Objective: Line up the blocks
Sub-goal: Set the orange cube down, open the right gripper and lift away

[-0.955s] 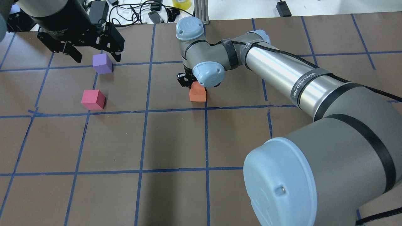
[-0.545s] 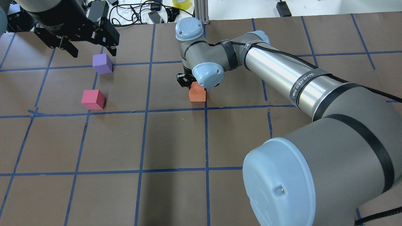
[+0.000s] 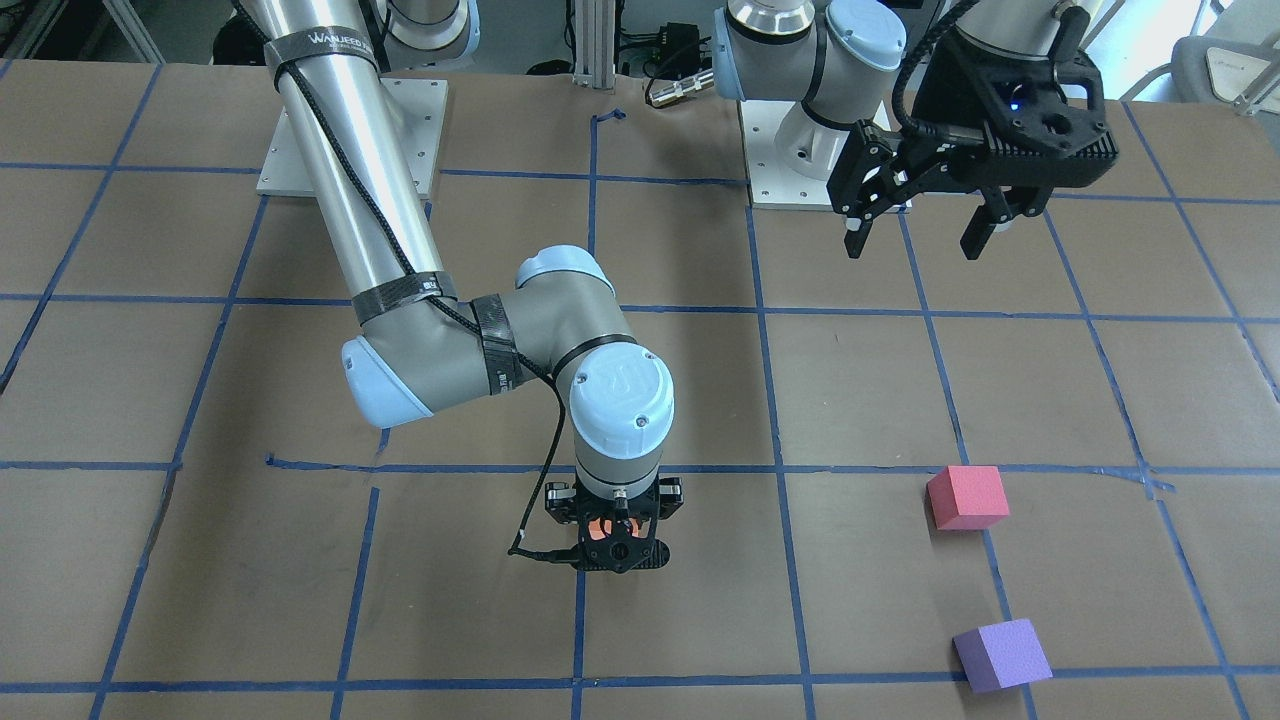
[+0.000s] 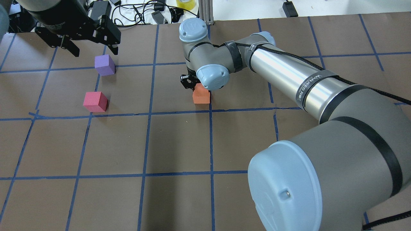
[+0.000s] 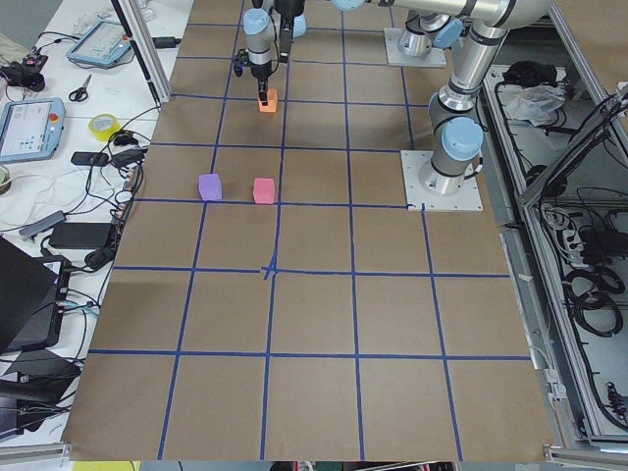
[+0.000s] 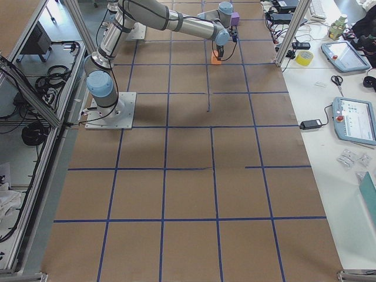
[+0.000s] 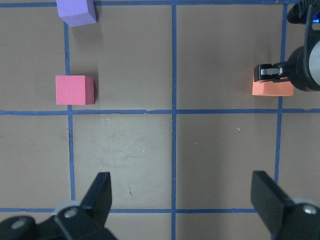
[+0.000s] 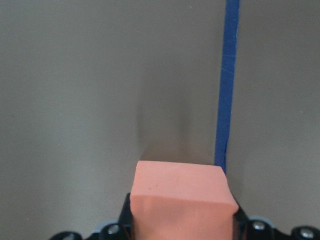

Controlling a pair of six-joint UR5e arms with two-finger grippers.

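Observation:
The orange block (image 4: 201, 97) sits between the fingers of my right gripper (image 3: 612, 530), which is shut on it near the table's middle, at or just above the surface. The right wrist view shows it (image 8: 182, 200) clamped beside a blue tape line. The purple block (image 4: 104, 64) and the pinkish-red block (image 4: 95, 101) rest on the table at the left, apart from each other. My left gripper (image 4: 95, 51) is open and empty, raised above and behind the purple block. In the left wrist view, its fingers (image 7: 97, 195) are spread wide over bare table.
The brown table carries a grid of blue tape lines (image 4: 146, 112). Cables, power adapters and a yellow tape roll (image 4: 186, 3) lie past the far edge. The arms' mounting plates (image 3: 350, 130) are at the robot's side. My right arm (image 4: 289, 73) spans the right half.
My left gripper has drawn back from the purple block, staying open. My right gripper, with the orange block in it, has shifted very slightly to the left.

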